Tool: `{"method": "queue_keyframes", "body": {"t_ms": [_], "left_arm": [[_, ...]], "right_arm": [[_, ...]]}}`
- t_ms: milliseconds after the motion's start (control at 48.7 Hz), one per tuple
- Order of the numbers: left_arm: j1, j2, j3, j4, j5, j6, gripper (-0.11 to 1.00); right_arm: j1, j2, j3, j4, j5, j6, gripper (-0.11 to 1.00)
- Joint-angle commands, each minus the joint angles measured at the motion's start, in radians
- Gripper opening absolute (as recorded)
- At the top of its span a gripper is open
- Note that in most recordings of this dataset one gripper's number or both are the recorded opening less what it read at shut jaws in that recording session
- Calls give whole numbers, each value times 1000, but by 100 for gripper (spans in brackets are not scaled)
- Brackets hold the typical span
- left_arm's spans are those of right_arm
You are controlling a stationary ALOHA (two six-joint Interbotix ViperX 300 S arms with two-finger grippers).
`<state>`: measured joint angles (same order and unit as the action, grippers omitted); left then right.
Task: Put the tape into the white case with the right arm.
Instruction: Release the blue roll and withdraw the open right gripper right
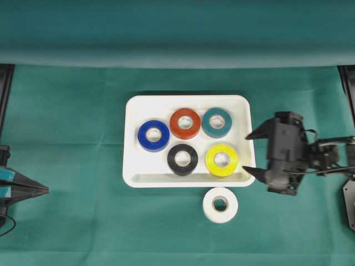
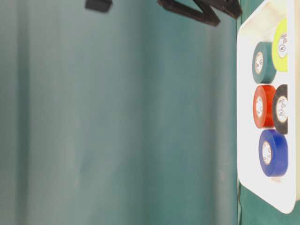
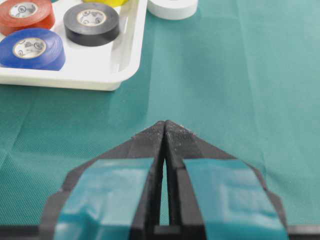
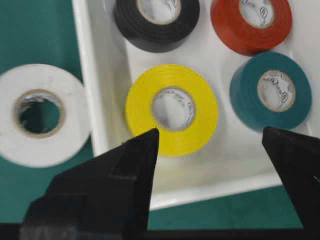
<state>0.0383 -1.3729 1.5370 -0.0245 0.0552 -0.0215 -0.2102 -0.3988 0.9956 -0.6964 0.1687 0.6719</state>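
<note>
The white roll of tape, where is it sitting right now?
In the overhead view the white roll of tape lies on the green cloth, just outside the white case, beside its near right corner and closest to the yellow roll.

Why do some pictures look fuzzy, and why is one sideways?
The table-level view is turned on its side, and its green cloth is a soft blur; the white case looks sharper. In the left wrist view, the left gripper up close is soft. In the right wrist view, the right gripper is dark and blurry, and the yellow tape clearer.
</note>
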Motion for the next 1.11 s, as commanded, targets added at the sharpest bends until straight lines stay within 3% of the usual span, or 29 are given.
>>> {"method": "queue_keyframes", "body": {"t_ms": [0,164,493,863,1089], "left_arm": [[2,9,-14,2,-8,0,0],[2,9,-17,2,-8,0,0],[2,9,-14,2,-6,0,0],[2,8,-17,2,-8,0,0],[2,9,-17,2,-8,0,0]], "right_arm": [[0,-61,40,0,-15,26,54],[0,-104,91,2,-15,69,53],[17,-124,115,0,-29,72,53],[219,-135,149,2,-46,72,53],[291,-181,179,2,-46,74,53]]}}
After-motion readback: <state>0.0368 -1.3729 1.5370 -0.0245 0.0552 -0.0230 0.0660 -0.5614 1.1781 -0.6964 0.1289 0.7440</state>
